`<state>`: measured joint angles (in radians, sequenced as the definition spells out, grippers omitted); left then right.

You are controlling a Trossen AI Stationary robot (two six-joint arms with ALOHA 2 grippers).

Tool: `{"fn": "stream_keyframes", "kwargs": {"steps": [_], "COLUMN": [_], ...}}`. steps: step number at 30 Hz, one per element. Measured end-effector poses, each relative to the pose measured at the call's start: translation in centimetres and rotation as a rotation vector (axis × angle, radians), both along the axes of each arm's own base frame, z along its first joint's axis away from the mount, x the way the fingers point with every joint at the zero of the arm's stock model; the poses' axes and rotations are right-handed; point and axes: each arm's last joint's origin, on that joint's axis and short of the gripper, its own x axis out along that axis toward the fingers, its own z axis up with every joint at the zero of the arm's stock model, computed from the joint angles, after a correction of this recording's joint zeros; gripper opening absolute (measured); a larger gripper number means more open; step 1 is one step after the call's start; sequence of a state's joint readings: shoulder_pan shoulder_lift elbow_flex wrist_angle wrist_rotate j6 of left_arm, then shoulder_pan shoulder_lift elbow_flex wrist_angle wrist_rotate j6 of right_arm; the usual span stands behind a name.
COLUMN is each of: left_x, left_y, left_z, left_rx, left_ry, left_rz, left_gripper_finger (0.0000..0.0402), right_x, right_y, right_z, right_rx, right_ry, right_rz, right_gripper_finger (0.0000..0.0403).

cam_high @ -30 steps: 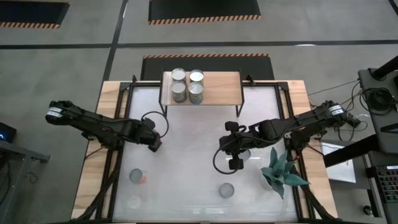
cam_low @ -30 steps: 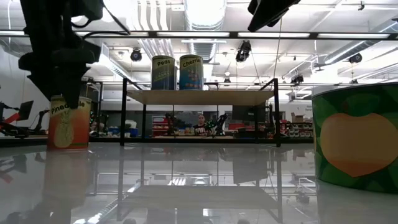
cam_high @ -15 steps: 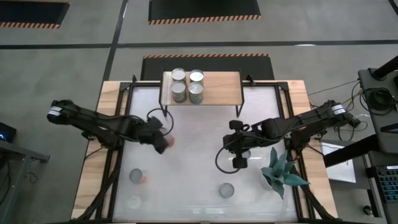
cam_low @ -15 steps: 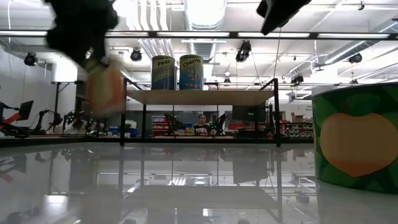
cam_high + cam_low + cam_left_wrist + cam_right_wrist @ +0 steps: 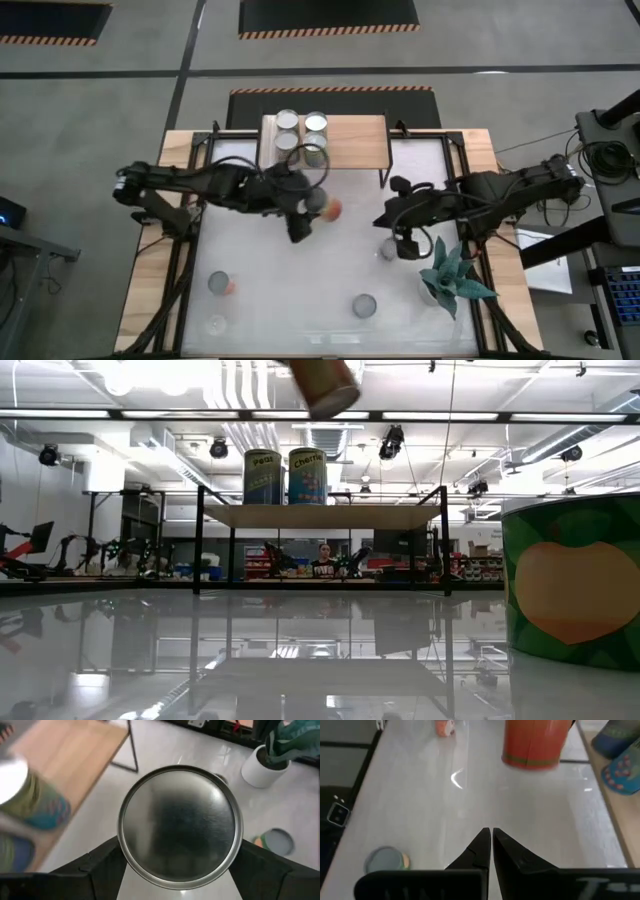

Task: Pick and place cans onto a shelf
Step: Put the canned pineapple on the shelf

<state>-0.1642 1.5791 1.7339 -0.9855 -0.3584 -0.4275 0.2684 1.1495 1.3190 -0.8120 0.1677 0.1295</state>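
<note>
**Can held aloft near the shelf; four cans already shelved**

The carried can (image 5: 180, 824) sits between the fingers of the left gripper (image 5: 305, 212), which is clamped on its sides with the jaws spread wide around it. It is off the table, just in front of the shelf (image 5: 350, 140), tilted, with orange-red showing on its side. In the low view it hangs above shelf level (image 5: 322, 385); its label cannot be read.

The shelf, a light-wood board on black legs, carries four cans (image 5: 301, 136) grouped at its left end; the rest of the board is bare. Two front labels read "Peas" (image 5: 264, 476) and, partly, "Cherrie" (image 5: 308, 475).

The right gripper (image 5: 491, 842) has its jaws closed and holds nothing; it hangs to the right of the shelf's front. The carried can (image 5: 535, 742) hangs beyond it.

Well in front of the shelf, three more cans (image 5: 364, 305) stand on the white table (image 5: 290, 290). A potted plant (image 5: 452, 275) stands at the front right.
</note>
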Motion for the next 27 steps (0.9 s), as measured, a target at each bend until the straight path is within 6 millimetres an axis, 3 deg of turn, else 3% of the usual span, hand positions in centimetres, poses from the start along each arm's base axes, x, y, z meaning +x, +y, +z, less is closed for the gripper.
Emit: {"fn": "stream_keyframes", "kwargs": {"steps": [8,14,21,27], "left_x": [4.7,7.6,10.0,11.4], "left_y": [2.1,5.3,10.4,12.9], "left_z": [0.8,1.0,-0.4,-2.6], "left_rx": [0.143,0.22,0.221,0.221], "left_ry": [0.058,0.087,0.186,0.219], "left_rz": [-0.073,-0.066,0.028,0.058], "left_gripper_finger": [0.0286,0.0286,0.0286,0.0286], "right_x": [-1.0,-1.0,-1.0,-1.0], "right_y": [-0.3,-0.3,-0.3,-0.3], "right_z": [1.0,1.0,0.8,0.7], "right_rx": [0.013,0.012,0.012,0.012], "right_ry": [-0.051,-0.049,-0.043,-0.042], "right_rz": [0.0,0.001,-0.001,-0.001], "right_gripper_finger": [0.0009,0.0009,0.0009,0.0009]}}
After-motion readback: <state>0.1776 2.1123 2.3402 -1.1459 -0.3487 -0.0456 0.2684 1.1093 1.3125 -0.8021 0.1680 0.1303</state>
